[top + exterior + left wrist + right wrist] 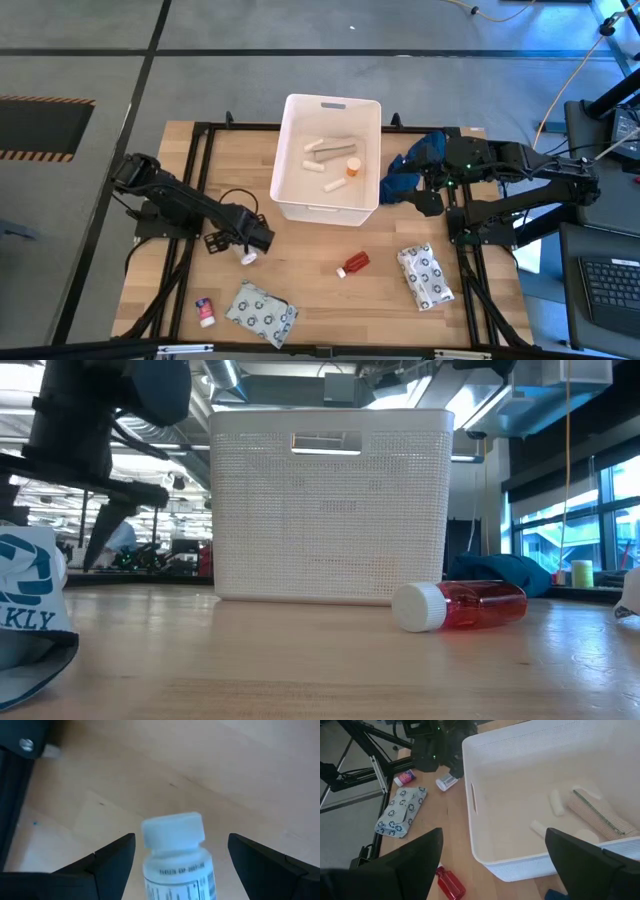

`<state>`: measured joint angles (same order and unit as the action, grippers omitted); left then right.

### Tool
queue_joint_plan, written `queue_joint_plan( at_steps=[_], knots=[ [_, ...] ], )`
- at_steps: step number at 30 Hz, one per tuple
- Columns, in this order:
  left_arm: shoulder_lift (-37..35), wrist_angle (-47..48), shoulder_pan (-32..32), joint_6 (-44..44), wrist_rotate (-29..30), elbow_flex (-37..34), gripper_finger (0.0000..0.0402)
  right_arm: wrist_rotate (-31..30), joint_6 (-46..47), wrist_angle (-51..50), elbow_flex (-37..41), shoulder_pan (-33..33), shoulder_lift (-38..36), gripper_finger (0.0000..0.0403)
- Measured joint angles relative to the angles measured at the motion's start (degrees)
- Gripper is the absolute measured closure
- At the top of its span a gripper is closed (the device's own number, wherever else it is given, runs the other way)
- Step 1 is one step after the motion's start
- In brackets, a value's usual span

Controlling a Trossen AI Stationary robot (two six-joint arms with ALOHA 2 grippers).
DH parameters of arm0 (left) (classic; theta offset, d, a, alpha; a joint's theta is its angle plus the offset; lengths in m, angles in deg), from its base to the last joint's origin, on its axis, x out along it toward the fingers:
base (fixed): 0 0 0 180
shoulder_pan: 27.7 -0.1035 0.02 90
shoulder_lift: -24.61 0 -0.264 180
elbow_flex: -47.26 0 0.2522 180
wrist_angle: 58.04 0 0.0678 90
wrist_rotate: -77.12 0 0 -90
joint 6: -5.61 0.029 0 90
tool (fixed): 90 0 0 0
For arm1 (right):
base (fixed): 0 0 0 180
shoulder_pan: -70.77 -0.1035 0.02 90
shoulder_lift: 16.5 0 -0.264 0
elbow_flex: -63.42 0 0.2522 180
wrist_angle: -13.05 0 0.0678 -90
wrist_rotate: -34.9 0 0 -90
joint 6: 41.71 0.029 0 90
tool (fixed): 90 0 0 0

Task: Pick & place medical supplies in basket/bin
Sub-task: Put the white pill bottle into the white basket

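**Pill bottle between spread left jaws; tub partly loaded**

Pill bottle [177,857], white-capped and labelled, lies on its side on the wooden table [310,290]. I see it framed by the left gripper [181,852], whose two dark fingers stand spread on either side of the bottle without touching it. From above, the left gripper [250,240] sits low over the table's left half, just left of the tub's near corner, with the bottle's white cap [247,257] showing at its tip.

I read the right gripper [490,845] as released as well: its fingers stand wide apart and nothing lies between them. It hovers beside the tub's right wall, close to a dark blue cloth bundle [415,162].

White tub [290,150] stands at the table's far centre. Inside it I see a beige bandage roll [335,149], small white tubes [312,166] and an orange vial [354,170].

Items on the open table, all well apart from one another:
- red vial [354,264] with white cap, lying in front of the tub;
- dotted soft packet [425,275] at the right;
- second dotted packet [262,311] at the near edge;
- small red-and-white container [205,311] left of that packet.
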<state>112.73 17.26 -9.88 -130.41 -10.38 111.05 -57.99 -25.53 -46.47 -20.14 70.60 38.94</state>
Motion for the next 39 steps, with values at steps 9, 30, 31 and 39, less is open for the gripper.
queue_joint_plan(
  at_steps=[9, 30, 31, 39],
  knots=[
    [0.0, -2.5, 0.6, -0.7, -3.8, -2.5, 0.0091, 0.0, -0.2, -2.4, 0.0, 0.0, 0.0, 0.0052],
    [-0.3, -10.7, 0.8, 2.5, -1.8, -8.1, 0.0204, 0.0, -1.6, -2.9, 0.0, 0.0, 0.0, 0.0052],
    [-0.3, -10.6, 0.8, 2.9, -1.7, -8.1, 0.0204, 0.0, -1.6, -2.9, 0.0, 0.0, 0.0, 0.0052],
    [-1.1, -10.3, 0.8, 7.5, -0.1, -8.3, 0.0196, 0.0, -1.5, -2.9, 0.0, 0.0, 0.0, 0.0052]
  ],
)
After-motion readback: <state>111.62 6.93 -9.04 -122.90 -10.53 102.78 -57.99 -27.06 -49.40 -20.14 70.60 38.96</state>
